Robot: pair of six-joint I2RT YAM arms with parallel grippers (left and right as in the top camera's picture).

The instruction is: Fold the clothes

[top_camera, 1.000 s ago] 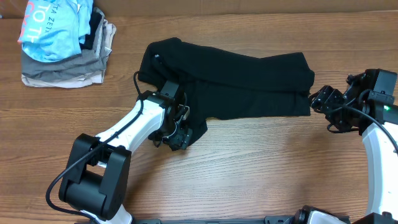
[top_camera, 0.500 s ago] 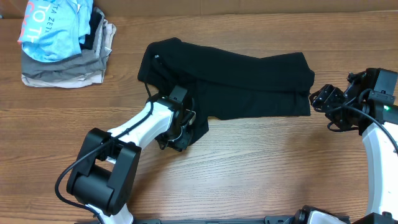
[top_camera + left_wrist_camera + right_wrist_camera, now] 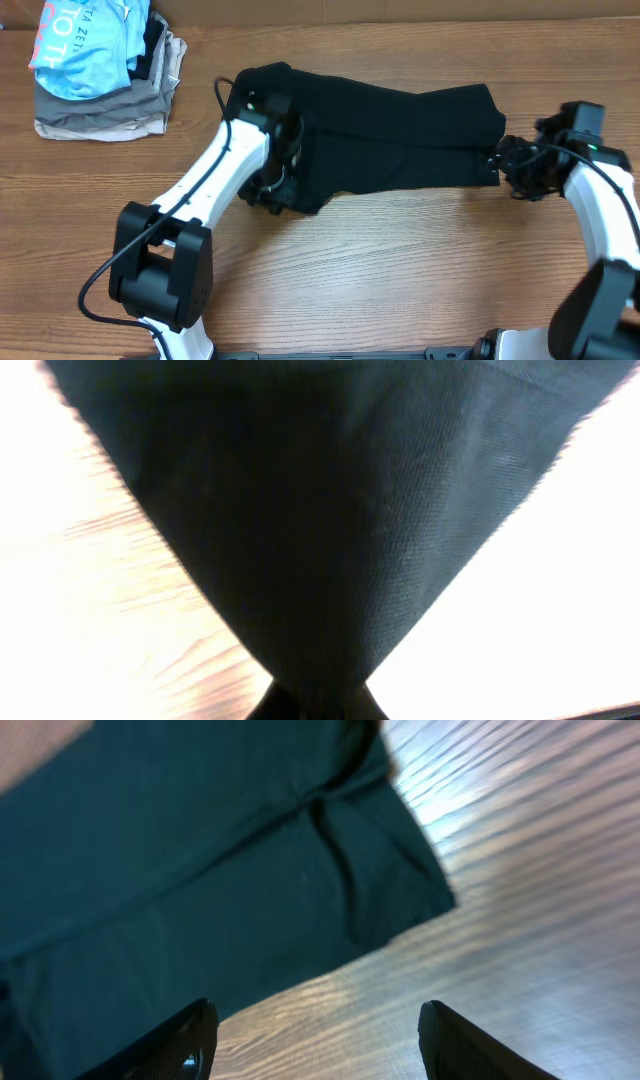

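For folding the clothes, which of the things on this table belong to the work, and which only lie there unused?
Part of the job:
- black shirt, lying across the table
- left gripper, shut on the shirt's lower left corner
- right gripper, open at the shirt's right end

Just lying about:
- light blue shirt
- grey-beige folded garments stacked under it

I read the black shirt (image 3: 400, 135) as soft, matt cloth. The left wrist view resolves a fine, even knit with no sheen. The table (image 3: 400, 270) is smooth wood grain with a satin finish, showing pale glare streaks in the right wrist view. The left arm link (image 3: 215, 175) and right arm link (image 3: 605, 215) are glossy white plastic with matt black joints. The folded stack (image 3: 100, 115) is matt grey-beige cloth.
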